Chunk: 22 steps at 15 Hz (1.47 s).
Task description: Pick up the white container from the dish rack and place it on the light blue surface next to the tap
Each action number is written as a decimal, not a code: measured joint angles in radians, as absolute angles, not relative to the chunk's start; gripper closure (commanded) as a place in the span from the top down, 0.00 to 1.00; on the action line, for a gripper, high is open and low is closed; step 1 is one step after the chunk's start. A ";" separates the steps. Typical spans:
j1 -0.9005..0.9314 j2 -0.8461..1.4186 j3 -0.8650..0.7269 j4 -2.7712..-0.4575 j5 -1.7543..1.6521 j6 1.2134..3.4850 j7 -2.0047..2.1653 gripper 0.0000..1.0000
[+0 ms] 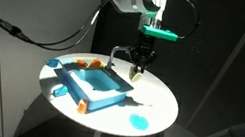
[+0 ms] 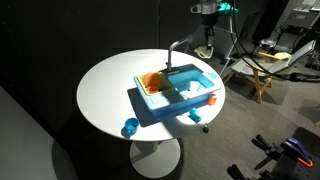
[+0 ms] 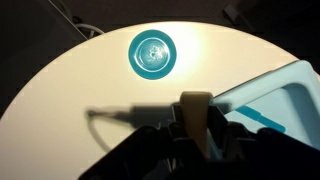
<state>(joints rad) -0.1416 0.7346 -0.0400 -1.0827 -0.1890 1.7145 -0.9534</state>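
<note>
**Container in grip, hanging beside the sink unit**

The Robotiq gripper (image 1: 142,62) is pinching the small plain white cup-like container (image 3: 195,105) between its 2 fingers. The jaws are pressing on its sides, so it is riding clear of the round white table (image 1: 153,96).

In the wrist view the container is hanging over bare tabletop, just beside a corner of the box-shaped light blue toy sink unit (image 3: 288,88). The round bright blue disc (image 3: 152,52) is lying further off. The small pale yellow open-frame dish rack (image 2: 149,84) is sitting at 1 end of the unit, well apart from the container. The thin grey-white gooseneck tap (image 1: 117,53) is standing near the gripper.

Judgement: the carry is under way, and the height is probably keeping the container above the raised rim. The next move is calling for a shift over the rim beside the tap, then lowering. The risk is clipping the spout.
</note>
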 measured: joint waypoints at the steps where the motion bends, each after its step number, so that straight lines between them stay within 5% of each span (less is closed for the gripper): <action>1: -0.140 0.737 -0.036 -1.083 -0.189 1.716 -0.954 0.08; 13: -0.126 0.747 0.016 -1.083 -0.187 1.801 -0.957 0.08; 14: -0.126 0.749 0.016 -1.083 -0.187 1.804 -0.957 0.31; 22: -0.127 0.751 0.016 -1.083 -0.187 1.807 -0.957 0.31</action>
